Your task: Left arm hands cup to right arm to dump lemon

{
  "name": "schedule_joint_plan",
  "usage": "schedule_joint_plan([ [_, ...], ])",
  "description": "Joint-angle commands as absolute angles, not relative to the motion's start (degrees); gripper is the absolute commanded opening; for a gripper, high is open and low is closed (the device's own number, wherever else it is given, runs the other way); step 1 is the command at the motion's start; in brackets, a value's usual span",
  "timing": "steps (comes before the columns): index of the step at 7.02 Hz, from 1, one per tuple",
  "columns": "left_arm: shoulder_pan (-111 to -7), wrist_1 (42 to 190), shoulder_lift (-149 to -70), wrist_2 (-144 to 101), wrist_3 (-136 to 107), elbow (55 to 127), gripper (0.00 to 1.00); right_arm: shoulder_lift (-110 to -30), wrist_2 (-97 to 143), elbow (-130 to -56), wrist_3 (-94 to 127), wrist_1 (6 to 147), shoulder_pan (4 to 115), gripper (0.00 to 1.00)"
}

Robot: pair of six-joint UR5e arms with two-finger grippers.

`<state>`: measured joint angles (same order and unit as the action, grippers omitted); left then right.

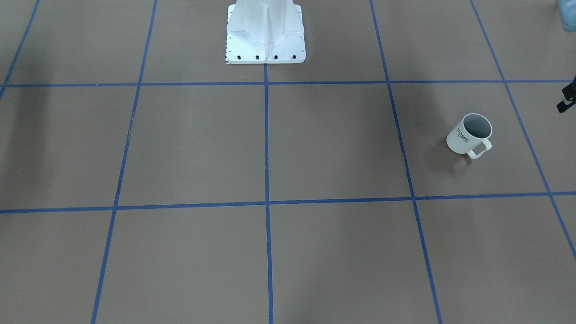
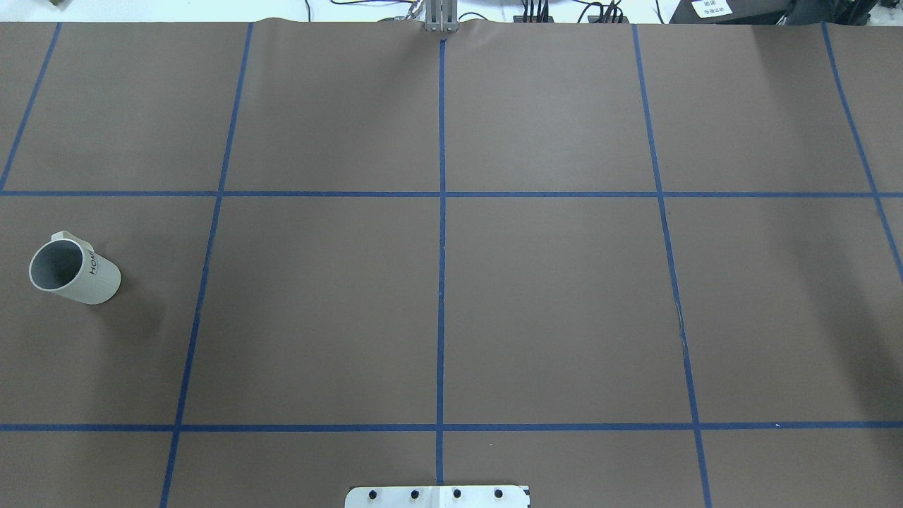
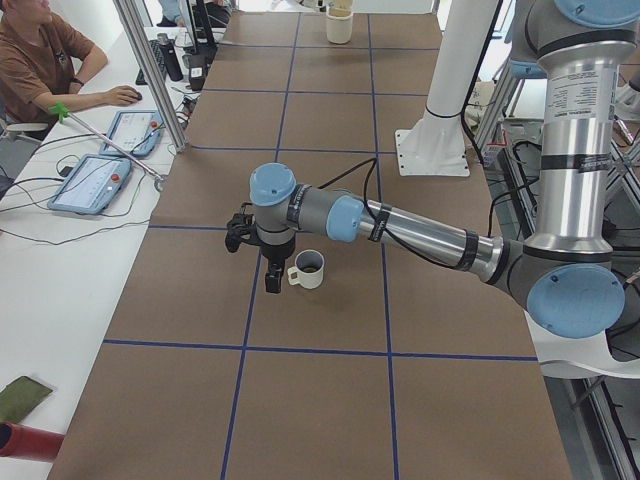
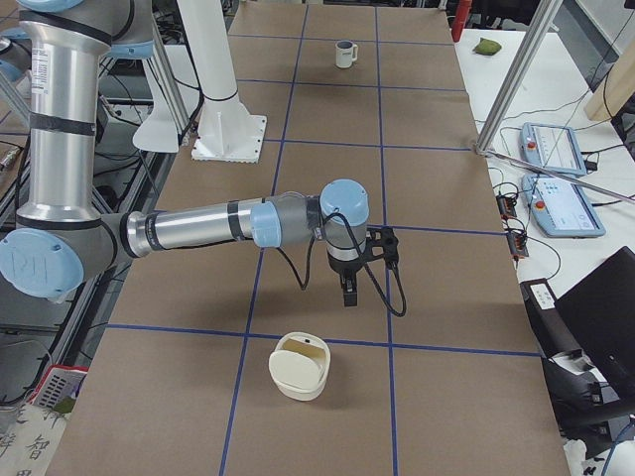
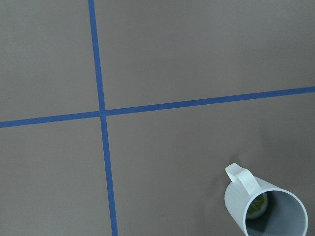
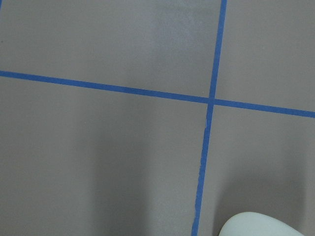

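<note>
One cup [image 1: 469, 135], one lemon [image 5: 257, 206], one left arm [image 3: 420, 232], one right arm [image 4: 193, 228], one cream tub [image 4: 299, 365], two tablets [image 4: 572, 208], one person [image 3: 40, 55].

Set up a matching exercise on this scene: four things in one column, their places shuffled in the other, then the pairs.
Things:
1. HOME mug
2. lemon
3. cream container
4. white pedestal base

Places:
A. bolted where the centre tape line ends, at the robot's edge of the table
B. at the bottom of the mug
C. upright on the robot's left side, beside the left arm
D. at the robot's right end, near the right arm

Pairs: 1-C, 2-B, 3-D, 4-A.
</note>
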<state>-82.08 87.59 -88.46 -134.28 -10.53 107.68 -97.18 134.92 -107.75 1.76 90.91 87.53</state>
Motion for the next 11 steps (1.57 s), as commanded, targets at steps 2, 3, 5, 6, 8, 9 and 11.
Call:
schedule_joint_plan([
  [2, -82.0, 88.0, -87.8, -134.5, -11.0, 106.1, 1.0, -97.3, 134.8, -107.4, 1.8, 91.0, 87.5, 1.0],
  [3, -82.0, 88.0, -87.7, -134.4, -11.0, 105.8, 1.0, -97.2, 134.8, -107.1, 1.8, 90.9, 87.4, 1.0],
  [5, -79.4, 88.0, -87.6, -136.7, -12.2, 106.3, 1.0, -97.2, 135.2, -107.1, 1.9, 90.9, 87.3, 1.0],
  [6, -78.9, 88.2, -87.8, -138.2, -15.3, 106.3, 1.0, -97.2, 135.9, -107.1, 1.9, 90.8, 87.3, 1.0],
  [8, -71.3, 88.8, -88.1, -138.1, -21.3, 106.3, 1.0, -97.3, 136.1, -107.1, 1.9, 90.8, 87.2, 1.0],
  [9, -68.1, 91.8, -87.8, -137.5, -24.8, 105.5, 1.0, -97.3, 136.1, -107.1, 1.9, 90.6, 87.1, 1.0],
  [11, -66.9, 92.6, -87.8, -137.5, -25.0, 103.1, 0.99, -97.2, 135.8, -107.1, 1.8, 90.5, 86.2, 1.0],
])
